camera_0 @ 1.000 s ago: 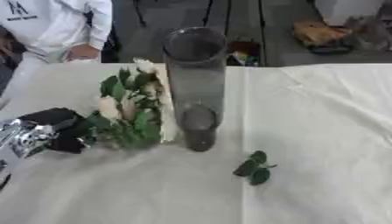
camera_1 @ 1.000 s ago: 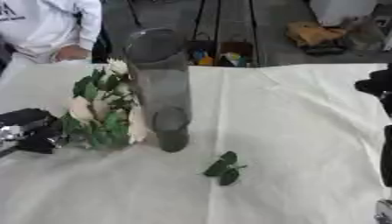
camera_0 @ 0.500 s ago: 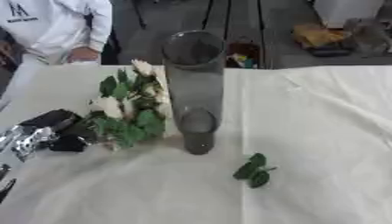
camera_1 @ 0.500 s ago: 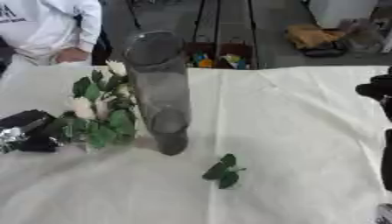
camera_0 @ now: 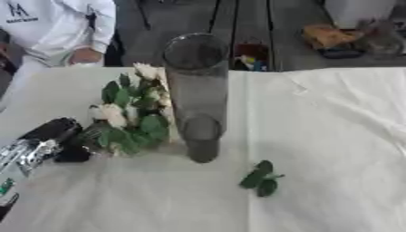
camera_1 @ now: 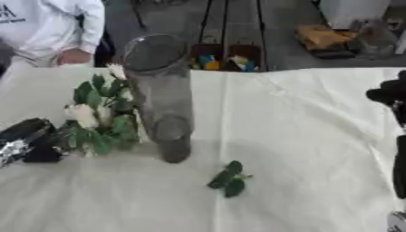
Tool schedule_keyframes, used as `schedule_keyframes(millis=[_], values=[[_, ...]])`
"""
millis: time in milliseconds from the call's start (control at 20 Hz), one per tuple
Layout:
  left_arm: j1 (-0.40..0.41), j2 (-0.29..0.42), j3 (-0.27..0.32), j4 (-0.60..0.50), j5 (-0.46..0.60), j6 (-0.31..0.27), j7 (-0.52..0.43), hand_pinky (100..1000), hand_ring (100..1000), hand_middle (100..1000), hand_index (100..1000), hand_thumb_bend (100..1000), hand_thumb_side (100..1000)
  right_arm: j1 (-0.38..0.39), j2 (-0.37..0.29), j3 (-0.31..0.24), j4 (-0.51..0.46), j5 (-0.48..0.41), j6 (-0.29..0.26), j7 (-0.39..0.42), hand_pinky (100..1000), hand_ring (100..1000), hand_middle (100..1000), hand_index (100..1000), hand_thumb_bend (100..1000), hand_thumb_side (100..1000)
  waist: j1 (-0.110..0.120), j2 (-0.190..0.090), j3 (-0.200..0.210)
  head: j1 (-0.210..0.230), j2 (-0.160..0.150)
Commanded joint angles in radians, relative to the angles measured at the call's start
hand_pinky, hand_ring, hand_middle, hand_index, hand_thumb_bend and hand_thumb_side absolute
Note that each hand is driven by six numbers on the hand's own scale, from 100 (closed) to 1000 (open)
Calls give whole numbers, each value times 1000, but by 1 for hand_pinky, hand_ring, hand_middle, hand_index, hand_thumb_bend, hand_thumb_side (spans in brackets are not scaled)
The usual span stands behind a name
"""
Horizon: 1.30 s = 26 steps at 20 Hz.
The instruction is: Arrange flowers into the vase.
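A tall clear glass vase [camera_0: 196,90] stands upright in the middle of the white-clothed table [camera_0: 333,136]. Just to its left a bunch of white flowers with green leaves [camera_0: 131,113] leans with its heads up against the vase wall. My left hand [camera_0: 49,138], black and silver, is curled round the bunch's stem end at the left edge. A loose green leaf sprig [camera_0: 260,179] lies on the cloth in front of and right of the vase. Dark parts of my right arm [camera_1: 390,93] show at the right edge of the right eye view; its hand is not made out.
A person in white sits at the far left edge of the table [camera_0: 55,27], not touching the flowers. Beyond the far edge are dark furniture legs and an orange object [camera_0: 329,36]. The cloth is wrinkled on the right.
The whole picture has slid slightly downward, so the camera moved. The flower bunch and my left hand stay beside the vase with little shift.
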Motion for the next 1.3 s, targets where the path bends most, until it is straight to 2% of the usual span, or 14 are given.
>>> schedule_keyframes(millis=[50, 250, 300, 350, 650, 900, 1150, 1300], values=[[18, 35, -11, -18, -4, 12, 13, 100, 100, 100, 100, 100, 576, -8, -8, -3, -17, -6, 8, -3, 690, 610, 589, 736, 100, 1000, -3, -14, 3, -2, 10], [26, 60, 0, -96, 35, 51, 14, 100, 100, 100, 100, 100, 565, -6, -9, -1, -17, -7, 11, -3, 691, 610, 588, 737, 100, 1000, -3, -16, 5, -5, 16], [27, 68, 8, -118, 41, 65, 17, 100, 100, 100, 100, 100, 611, -5, -9, -1, -17, -8, 11, -2, 691, 610, 588, 737, 100, 1000, -3, -16, 6, -5, 17], [27, 71, 17, -134, 46, 80, 20, 100, 100, 100, 100, 100, 563, -5, -9, -1, -17, -8, 11, -2, 691, 610, 588, 737, 100, 1000, -3, -17, 6, -5, 17], [25, 83, 70, -180, 63, 168, 49, 100, 100, 100, 100, 100, 523, -3, -9, 0, -17, -12, 11, 0, 692, 611, 588, 738, 100, 1000, -5, -20, 10, -6, 17], [33, 98, 83, -235, 57, 243, 69, 100, 100, 100, 100, 100, 508, 0, -8, -1, -17, -14, 12, 0, 694, 612, 588, 739, 100, 1000, -4, -21, 13, -5, 17], [39, 102, 110, -296, 77, 316, 103, 100, 100, 100, 100, 100, 532, 2, -8, -3, -17, -13, 12, 0, 695, 612, 588, 740, 100, 1000, -6, -22, 15, -7, 12], [36, 100, 127, -341, 109, 352, 140, 100, 100, 100, 100, 100, 581, 5, -7, -4, -17, -12, 13, 0, 696, 612, 588, 740, 100, 1000, -6, -23, 17, -8, 11]])
